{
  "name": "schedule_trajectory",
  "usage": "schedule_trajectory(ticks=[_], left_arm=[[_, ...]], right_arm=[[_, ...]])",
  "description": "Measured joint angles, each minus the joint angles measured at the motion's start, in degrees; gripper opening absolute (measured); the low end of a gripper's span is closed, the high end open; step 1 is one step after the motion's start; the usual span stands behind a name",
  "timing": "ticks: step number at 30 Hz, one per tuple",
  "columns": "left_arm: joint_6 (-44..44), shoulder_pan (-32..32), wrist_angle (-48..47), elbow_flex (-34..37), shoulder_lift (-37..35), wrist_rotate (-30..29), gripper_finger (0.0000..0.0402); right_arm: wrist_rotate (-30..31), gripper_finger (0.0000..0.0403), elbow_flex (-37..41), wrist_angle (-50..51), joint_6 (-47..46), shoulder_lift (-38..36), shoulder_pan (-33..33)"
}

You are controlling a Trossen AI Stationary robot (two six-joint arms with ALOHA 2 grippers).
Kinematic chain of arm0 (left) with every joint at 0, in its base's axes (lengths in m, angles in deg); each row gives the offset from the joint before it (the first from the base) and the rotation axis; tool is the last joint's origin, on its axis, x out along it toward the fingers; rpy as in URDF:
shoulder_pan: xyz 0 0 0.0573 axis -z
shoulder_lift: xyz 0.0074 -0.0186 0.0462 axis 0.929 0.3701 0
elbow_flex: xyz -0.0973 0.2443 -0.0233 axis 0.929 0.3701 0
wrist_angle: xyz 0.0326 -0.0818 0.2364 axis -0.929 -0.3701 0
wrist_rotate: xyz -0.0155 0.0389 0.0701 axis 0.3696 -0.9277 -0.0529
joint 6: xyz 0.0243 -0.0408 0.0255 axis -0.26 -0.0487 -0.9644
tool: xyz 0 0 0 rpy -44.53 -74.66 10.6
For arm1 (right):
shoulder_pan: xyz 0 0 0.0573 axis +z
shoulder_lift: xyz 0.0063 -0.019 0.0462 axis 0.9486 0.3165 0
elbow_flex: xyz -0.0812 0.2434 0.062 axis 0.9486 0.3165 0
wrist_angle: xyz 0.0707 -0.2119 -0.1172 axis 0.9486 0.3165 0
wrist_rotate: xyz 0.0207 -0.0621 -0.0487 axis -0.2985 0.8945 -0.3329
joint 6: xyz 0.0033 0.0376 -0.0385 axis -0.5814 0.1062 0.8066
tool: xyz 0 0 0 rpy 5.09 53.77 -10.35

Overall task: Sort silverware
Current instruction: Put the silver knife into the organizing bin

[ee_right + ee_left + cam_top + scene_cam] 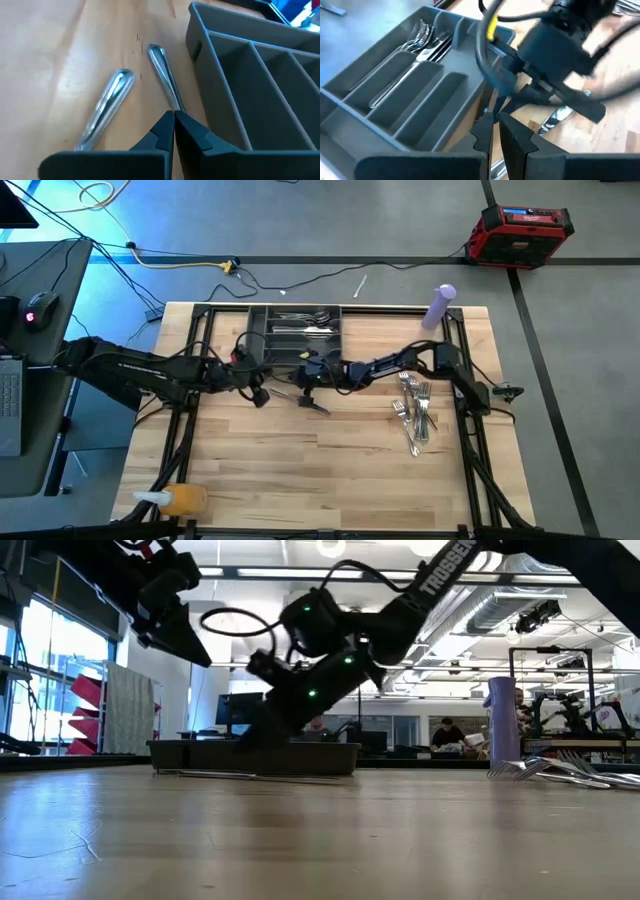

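Note:
The dark grey tray stands at the table's far middle, with some silverware in its far compartments. A heap of forks and other silverware lies at the right. Two loose pieces lie side by side on the wood just before the tray; their handles show in the right wrist view. My right gripper is shut, its tips right over the handle nearer the tray. My left gripper is shut, raised above the table left of these pieces, with nothing in it. My right gripper's shut fingertips slant down from the table's right onto the nearer end of one handle, which lies flat on the wood. The tips hide that spot, so I cannot tell whether they touch it.
A purple bottle stands at the far right corner. An orange bottle with a white cap lies at the near left corner. The tray's near wall rises close beside my right gripper. Bare wood spreads across the table's near half.

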Motion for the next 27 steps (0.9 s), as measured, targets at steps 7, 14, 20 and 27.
schedule_trajectory(ticks=[7, 14, 20, 27], left_arm=[[0.42, 0.02, -1.00, 0.02, -0.65, -0.34, 0.0011], [0.61, 0.37, -1.11, 0.02, -0.65, -0.15, 0.0011], [0.61, 0.37, -1.09, 0.02, -0.63, 0.04, 0.0011], [1.10, 0.39, -0.98, 0.02, -0.60, 0.10, 0.0011]], right_arm=[[8.15, 0.0000, -10.88, 9.31, 6.49, 5.98, 1.35], [15.14, 0.0000, -14.97, 14.32, 9.30, 8.22, 1.67], [13.67, 0.0000, -15.13, 17.64, 9.17, 8.09, 1.67], [12.66, 0.0000, -15.18, 19.91, 8.63, 8.05, 2.23]])
